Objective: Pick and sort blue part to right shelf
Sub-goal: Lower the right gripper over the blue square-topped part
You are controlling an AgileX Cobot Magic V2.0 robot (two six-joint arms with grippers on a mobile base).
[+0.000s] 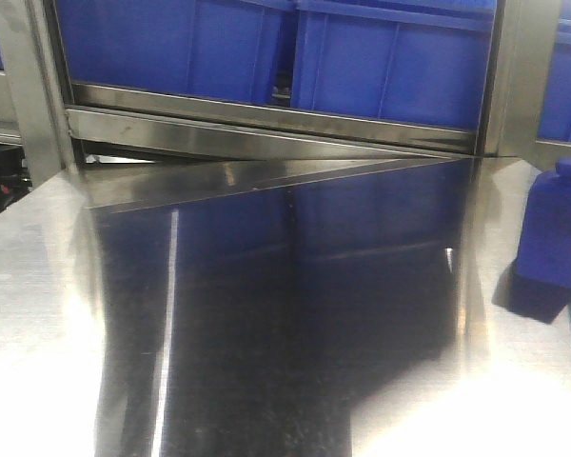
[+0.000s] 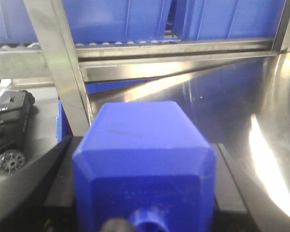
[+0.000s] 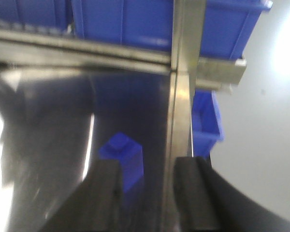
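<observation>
A blue part, blocky with a round stud facing the camera, fills the left wrist view between the two black fingers. My left gripper is shut on it, off the table's left side near a shelf post. Another blue part stands upright at the table's right edge. In the right wrist view this blue part stands on the steel just ahead, partly behind the left finger of my open right gripper. Neither gripper shows in the front view.
Blue bins sit in a row on the shelf behind the steel table, above a metal rail. A shelf upright rises ahead of the right gripper, with a smaller blue bin beyond it. Black equipment lies on the floor at left.
</observation>
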